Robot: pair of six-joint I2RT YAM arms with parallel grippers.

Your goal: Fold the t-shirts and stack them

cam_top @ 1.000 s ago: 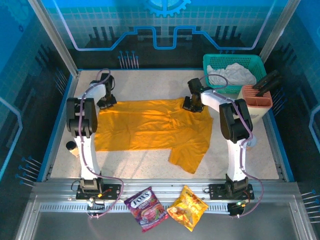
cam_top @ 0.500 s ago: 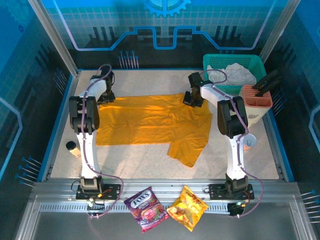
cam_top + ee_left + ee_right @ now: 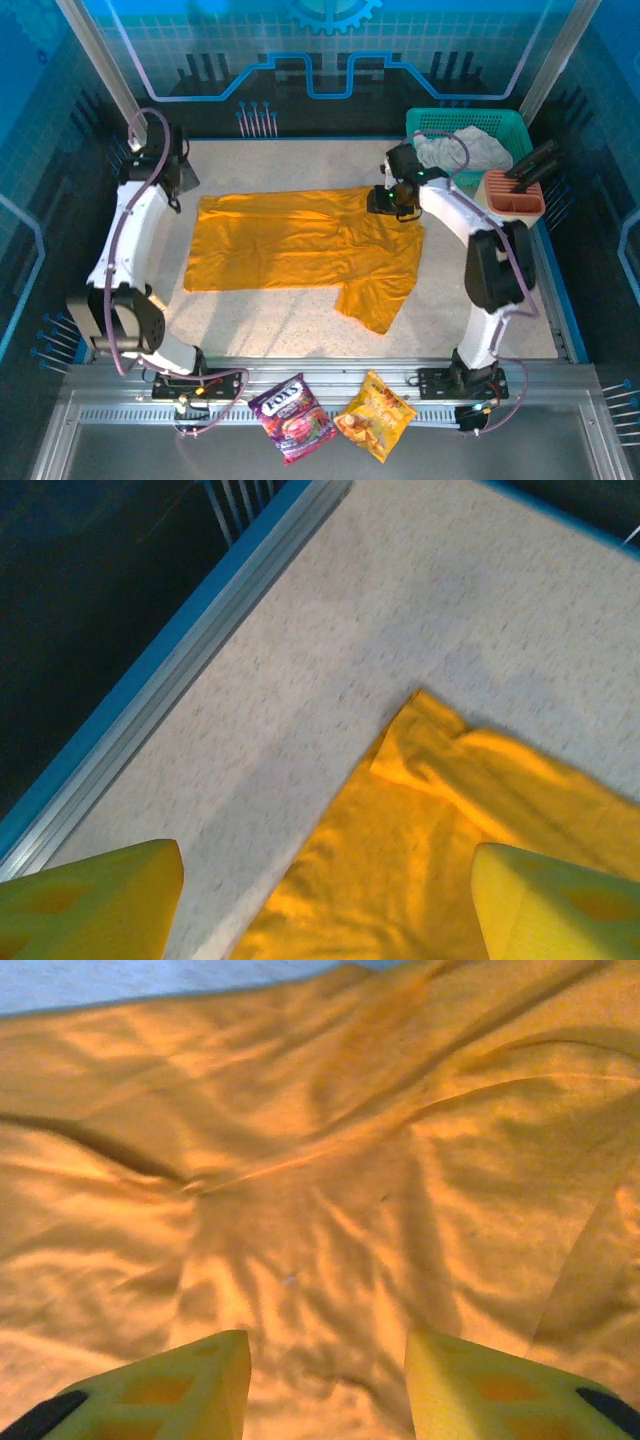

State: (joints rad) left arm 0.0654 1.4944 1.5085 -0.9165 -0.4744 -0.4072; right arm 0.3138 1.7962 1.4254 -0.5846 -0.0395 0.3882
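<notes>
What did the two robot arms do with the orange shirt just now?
Both tools let go of the orange t-shirt. The left tool swung away toward the far left corner; the right tool opened above the shirt's far right edge. The whitish t-shirt, basket and snack packets stayed put.

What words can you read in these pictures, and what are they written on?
"FOX'S": on the purple packet at the near edge.
On the yellow packet beside it: the print is too blurred to read.
On the orange shirt: no writing shows.
</notes>
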